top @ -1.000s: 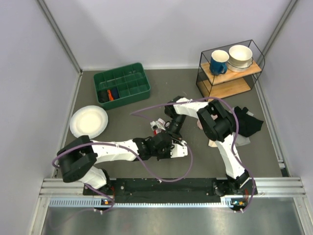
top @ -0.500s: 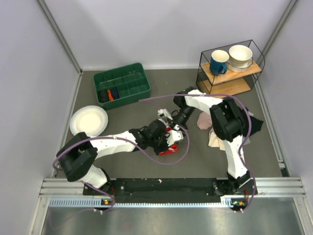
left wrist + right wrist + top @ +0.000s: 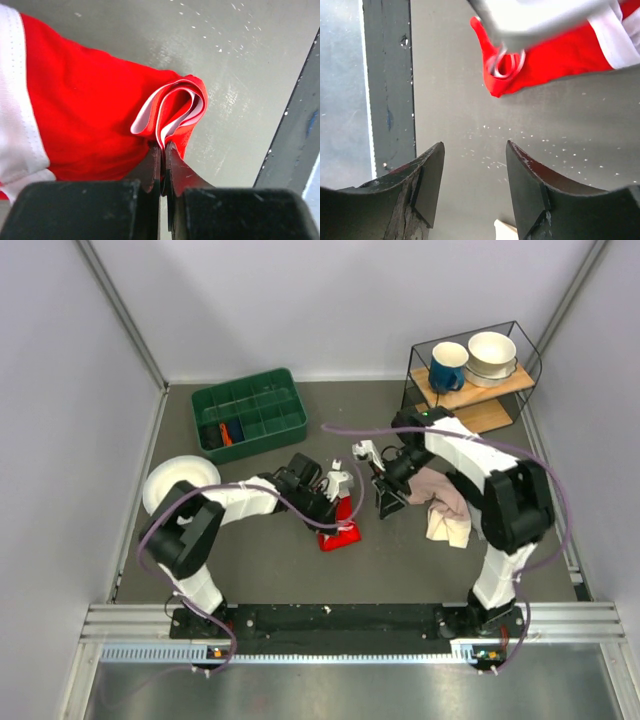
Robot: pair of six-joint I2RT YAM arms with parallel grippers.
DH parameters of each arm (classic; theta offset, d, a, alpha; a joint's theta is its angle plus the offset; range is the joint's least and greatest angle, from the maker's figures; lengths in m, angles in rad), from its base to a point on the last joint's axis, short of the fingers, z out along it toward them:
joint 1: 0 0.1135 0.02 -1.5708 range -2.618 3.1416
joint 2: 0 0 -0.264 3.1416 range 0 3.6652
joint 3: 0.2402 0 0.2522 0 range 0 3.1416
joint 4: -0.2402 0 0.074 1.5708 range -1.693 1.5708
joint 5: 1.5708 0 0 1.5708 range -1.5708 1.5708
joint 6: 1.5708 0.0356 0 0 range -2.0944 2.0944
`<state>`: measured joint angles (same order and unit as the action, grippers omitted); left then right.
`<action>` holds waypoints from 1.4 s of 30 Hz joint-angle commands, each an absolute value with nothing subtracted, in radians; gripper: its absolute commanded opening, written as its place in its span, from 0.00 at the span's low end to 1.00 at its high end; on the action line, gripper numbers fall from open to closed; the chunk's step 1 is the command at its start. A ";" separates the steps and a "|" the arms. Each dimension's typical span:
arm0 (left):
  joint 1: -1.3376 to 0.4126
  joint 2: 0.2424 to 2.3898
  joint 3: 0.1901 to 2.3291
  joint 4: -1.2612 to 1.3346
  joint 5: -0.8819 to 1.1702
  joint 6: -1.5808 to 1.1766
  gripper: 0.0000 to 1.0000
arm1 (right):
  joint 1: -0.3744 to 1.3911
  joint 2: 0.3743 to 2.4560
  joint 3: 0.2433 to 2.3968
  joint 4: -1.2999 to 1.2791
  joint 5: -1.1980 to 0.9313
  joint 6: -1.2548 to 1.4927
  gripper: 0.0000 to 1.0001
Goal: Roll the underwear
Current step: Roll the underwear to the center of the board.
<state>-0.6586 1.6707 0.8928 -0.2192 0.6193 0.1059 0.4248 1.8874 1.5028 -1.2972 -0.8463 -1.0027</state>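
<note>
The red underwear (image 3: 340, 532) lies bunched at the table's middle, with a white waistband (image 3: 15, 100) at one end. My left gripper (image 3: 337, 502) is shut on a folded, curled edge of it (image 3: 172, 107), seen close in the left wrist view (image 3: 163, 148). My right gripper (image 3: 388, 508) is open and empty, just right of the underwear and apart from it. In the right wrist view the gripper (image 3: 475, 150) hovers over bare table, with the underwear (image 3: 555, 60) and its curled end ahead of the fingers.
A pink-and-beige cloth (image 3: 445, 505) lies right of the right gripper. A green divided tray (image 3: 250, 412) sits at the back left, a white plate (image 3: 178, 485) at the left. A wire shelf (image 3: 470, 380) with a blue mug and bowls stands at the back right.
The left gripper has carried the underwear's edge back from the near side. The right gripper has risen and moved toward the back, away from the underwear.
</note>
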 commanded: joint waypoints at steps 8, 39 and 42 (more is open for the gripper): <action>-0.540 1.914 1.065 -0.321 0.749 -0.061 0.00 | 0.701 1.467 1.088 -0.771 -0.675 -1.176 0.54; -0.377 1.504 0.829 -0.013 0.635 -0.278 0.49 | 0.917 1.756 0.972 -0.437 -0.247 -1.123 0.48; -0.338 1.320 0.696 0.075 0.513 -0.291 0.49 | 0.910 1.764 0.988 -0.437 -0.245 -1.100 0.47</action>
